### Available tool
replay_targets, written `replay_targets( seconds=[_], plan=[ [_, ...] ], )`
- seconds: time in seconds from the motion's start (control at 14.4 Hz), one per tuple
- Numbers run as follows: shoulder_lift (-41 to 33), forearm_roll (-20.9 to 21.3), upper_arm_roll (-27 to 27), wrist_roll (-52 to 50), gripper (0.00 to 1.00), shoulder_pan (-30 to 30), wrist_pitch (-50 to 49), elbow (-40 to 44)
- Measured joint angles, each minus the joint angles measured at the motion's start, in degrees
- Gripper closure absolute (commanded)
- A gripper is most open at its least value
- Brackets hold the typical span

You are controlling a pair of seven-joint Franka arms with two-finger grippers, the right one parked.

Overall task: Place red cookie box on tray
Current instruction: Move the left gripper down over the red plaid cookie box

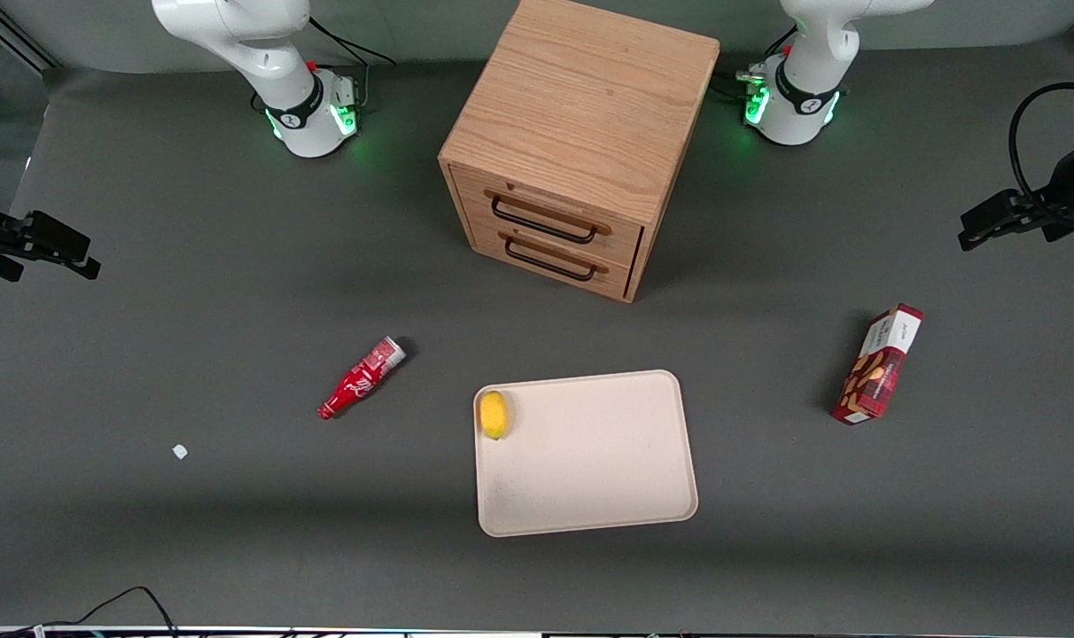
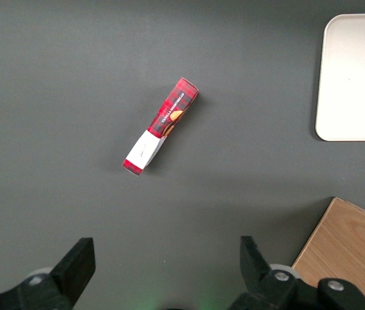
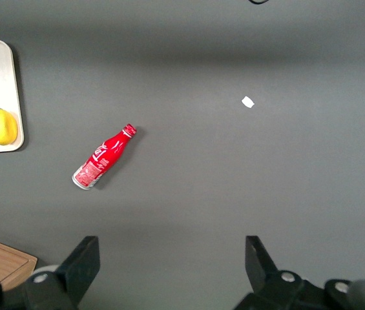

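The red cookie box lies on the grey table toward the working arm's end, white panel end farther from the front camera. It also shows in the left wrist view. The cream tray lies near the table's middle, nearer the front camera than the cabinet, and its corner shows in the left wrist view. The left arm's gripper hangs above the table, farther from the front camera than the box and apart from it. In the left wrist view the gripper is open and empty.
A yellow lemon lies in the tray's corner. A red bottle lies on its side toward the parked arm's end. A wooden two-drawer cabinet stands farther from the front camera than the tray. A small white scrap lies beside the bottle.
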Motion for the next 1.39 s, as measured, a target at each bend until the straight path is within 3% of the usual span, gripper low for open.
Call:
replay_targets(
  seconds=[0.42,0.77,0.97,1.39],
  plan=[
    [0.2,0.0,0.0,0.3,0.00,-0.1,0.1,-0.1],
    [4.7,0.4,0.7,11.9,0.00,0.3,4.1,-1.7],
    [8.4,0.5,0.9,16.7,0.00,1.4,13.7,-6.4],
    [10.5,0.5,0.9,25.4,0.00,2.6,39.4,-25.0]
  ],
)
